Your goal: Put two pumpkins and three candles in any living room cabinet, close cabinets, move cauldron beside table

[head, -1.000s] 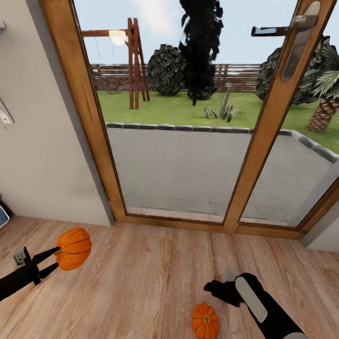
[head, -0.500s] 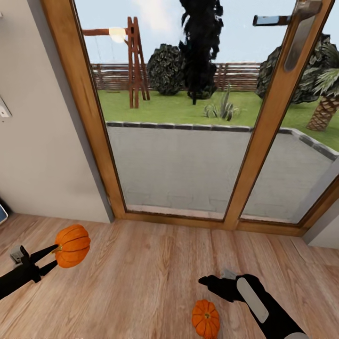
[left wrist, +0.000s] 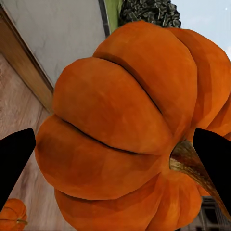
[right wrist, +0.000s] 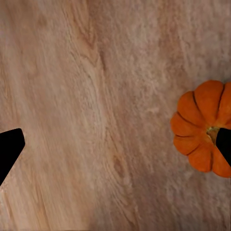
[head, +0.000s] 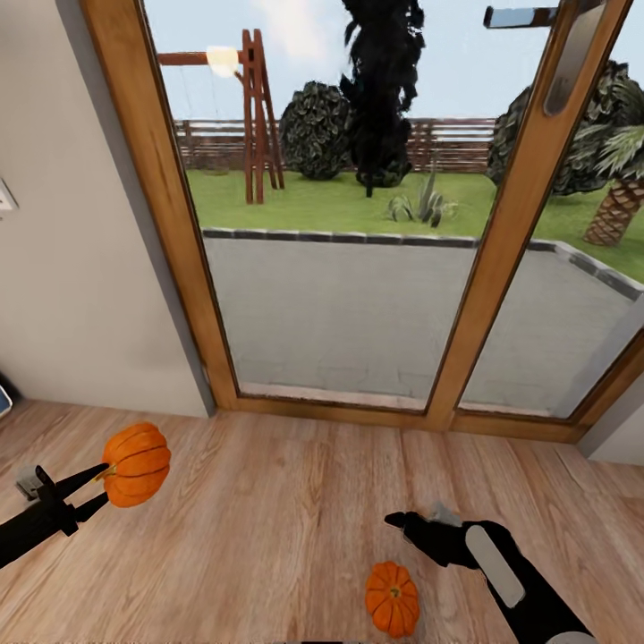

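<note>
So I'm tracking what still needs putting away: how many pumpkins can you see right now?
2. One pumpkin is held off the floor between the left gripper's fingers. The other pumpkin sits on the wood floor near the open right gripper, ungrasped.

A wood-framed glass door (head: 501,268) fills the upper and middle frame, its metal handle (head: 559,45) at the upper right. Beyond it lie a grey patio (head: 358,313), green lawn (head: 313,206), wooden swing frame (head: 255,116) and dark shrubs (head: 315,130). Wood plank floor (head: 286,519) spans the bottom.
</note>
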